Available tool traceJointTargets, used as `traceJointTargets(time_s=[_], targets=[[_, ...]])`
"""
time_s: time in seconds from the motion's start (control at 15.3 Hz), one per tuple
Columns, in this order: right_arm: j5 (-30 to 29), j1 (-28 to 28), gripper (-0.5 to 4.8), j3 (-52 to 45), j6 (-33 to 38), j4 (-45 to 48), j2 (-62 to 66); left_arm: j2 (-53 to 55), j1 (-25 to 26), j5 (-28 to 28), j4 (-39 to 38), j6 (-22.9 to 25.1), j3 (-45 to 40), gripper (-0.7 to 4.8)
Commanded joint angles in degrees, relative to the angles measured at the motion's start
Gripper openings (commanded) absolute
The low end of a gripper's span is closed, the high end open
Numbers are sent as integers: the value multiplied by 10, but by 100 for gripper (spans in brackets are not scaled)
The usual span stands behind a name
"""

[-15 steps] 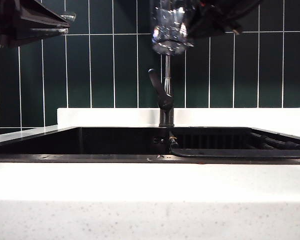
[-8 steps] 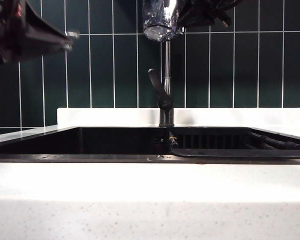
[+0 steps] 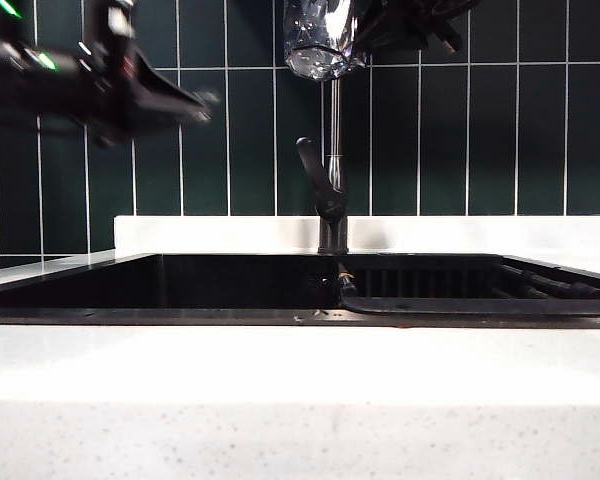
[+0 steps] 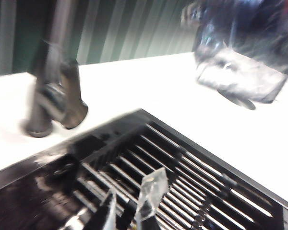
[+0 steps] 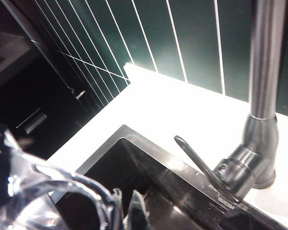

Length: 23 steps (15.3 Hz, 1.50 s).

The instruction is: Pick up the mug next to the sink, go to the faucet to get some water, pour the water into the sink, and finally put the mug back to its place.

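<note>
1. Mug: clear faceted glass, held high at the top of the exterior view, just in front of the faucet pipe and above the sink. Also visible, blurred, in the left wrist view and at the near edge of the right wrist view.
2. Right gripper: dark mass beside the mug at the top of the exterior view, clamped on the mug; its fingertips show against the glass handle in the right wrist view.
3. Left gripper: upper left of the exterior view, motion-blurred, pointing toward the faucet. The left wrist view shows its clear fingers a narrow gap apart, holding nothing, over the grate inside the sink.
4. Faucet: tall slim pipe on a dark base, lever angled up to the left; no water seen running.
5. Sink: wide black basin set in a white counter.
6. Risk, judged: the left gripper probably heads for the lever; blur suggests speed, so it could overshoot and strike the pipe or the mug.
7. Risk, judged: smooth tapered glass may slip once water adds weight.
8. Risk, judged: a mug off the spout line would send water onto the counter.
</note>
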Motion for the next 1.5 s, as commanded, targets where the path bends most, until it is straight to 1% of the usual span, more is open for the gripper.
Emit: traceJointTargets(time_s=[0.07, 0.13, 0.26, 0.59, 0.85, 1.04, 1.18, 1.24, 1.31, 1.44, 1.5], targets=[[-6, 0, -2, 4, 3, 12, -4, 73, 0, 35, 3, -2, 68, 66], [-6, 0, -2, 4, 3, 11, -4, 116, 0, 52, 3, -2, 111, 66], [-6, 0, -2, 4, 3, 11, -4, 150, -1, 53, 3, -2, 149, 66], [-6, 0, -2, 4, -2, 17, -2, 249, -24, 85, -3, -2, 283, 66], [-10, 0, -2, 4, -2, 22, 5, 304, -40, 94, -10, -2, 353, 68], [-17, 0, -2, 4, -11, 22, 5, 335, -46, 91, -11, -1, 391, 81], [-17, 0, -2, 4, -13, 22, 5, 360, -46, 92, -33, -2, 431, 103], [-17, 0, -2, 4, -13, 22, 5, 370, -46, 91, -38, -2, 448, 143], [-17, 0, -2, 4, -13, 22, 5, 378, -46, 89, -38, -1, 463, 154], [-17, 0, -2, 4, -15, 22, 5, 389, -46, 87, -35, 1, 482, 154], [-17, 0, -2, 4, -15, 22, 5, 393, -47, 78, -35, 1, 488, 153]])
